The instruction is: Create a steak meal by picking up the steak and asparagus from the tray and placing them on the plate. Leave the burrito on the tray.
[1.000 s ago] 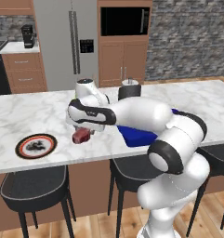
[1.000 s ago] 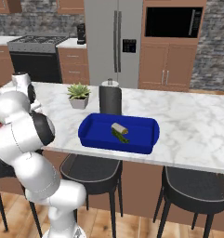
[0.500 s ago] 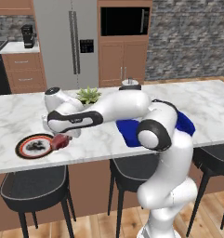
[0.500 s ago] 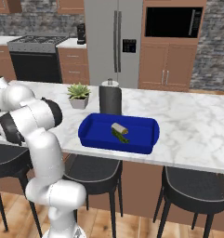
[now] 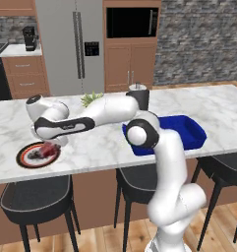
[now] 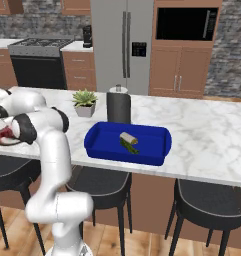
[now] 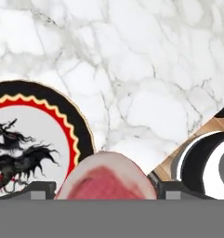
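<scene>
The round plate with black rim and orange-red ring lies at the counter's left end. My gripper is shut on the red-pink steak, which sits low over the plate's right part. In the hand view the steak fills the gap between the fingertips, with the plate to the left below it. The blue tray holds the pale burrito and the dark green asparagus beside it. The arm partly hides the tray in the left base view.
A potted plant and a dark cylinder stand behind the tray. Black stools line the counter's front edge. A stool seat shows below the counter edge, right of the steak.
The arm has swung left along the counter with the steak in its grip, from mid-counter to over the plate. Burrito and asparagus have stayed on the tray.
</scene>
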Tool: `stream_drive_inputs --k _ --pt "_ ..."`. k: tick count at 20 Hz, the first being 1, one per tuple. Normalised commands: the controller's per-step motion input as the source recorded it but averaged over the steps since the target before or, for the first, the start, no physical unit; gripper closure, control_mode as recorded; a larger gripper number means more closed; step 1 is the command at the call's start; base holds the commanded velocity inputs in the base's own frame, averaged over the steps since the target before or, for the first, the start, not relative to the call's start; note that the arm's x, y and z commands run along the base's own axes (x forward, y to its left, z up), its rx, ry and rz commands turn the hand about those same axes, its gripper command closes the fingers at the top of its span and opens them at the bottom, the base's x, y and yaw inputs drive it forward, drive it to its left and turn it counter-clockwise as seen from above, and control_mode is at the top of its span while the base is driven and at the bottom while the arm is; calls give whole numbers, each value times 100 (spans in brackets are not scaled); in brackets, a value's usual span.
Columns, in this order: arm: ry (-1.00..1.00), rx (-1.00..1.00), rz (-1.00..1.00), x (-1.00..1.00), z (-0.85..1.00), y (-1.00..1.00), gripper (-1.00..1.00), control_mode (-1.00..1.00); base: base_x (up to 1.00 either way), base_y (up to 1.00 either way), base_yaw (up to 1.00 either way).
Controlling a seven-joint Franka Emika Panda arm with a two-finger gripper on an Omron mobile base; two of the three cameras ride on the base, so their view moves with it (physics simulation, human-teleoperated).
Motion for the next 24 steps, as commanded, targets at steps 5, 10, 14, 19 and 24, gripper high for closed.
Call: stream_drive_inputs --k 5,10,14,19,24 --pt "-3 0 -5 28 -52 2 100 -100 0 0 0" --pt "-7 0 -3 36 -39 5 100 -100 0 0 0" --pt "-15 -1 0 31 -20 45 100 -100 0 0 0" --pt "-10 0 0 36 -16 43 100 -100 0 0 0" --pt "-9 0 -2 14 -9 9 -100 -100 0 0 0"
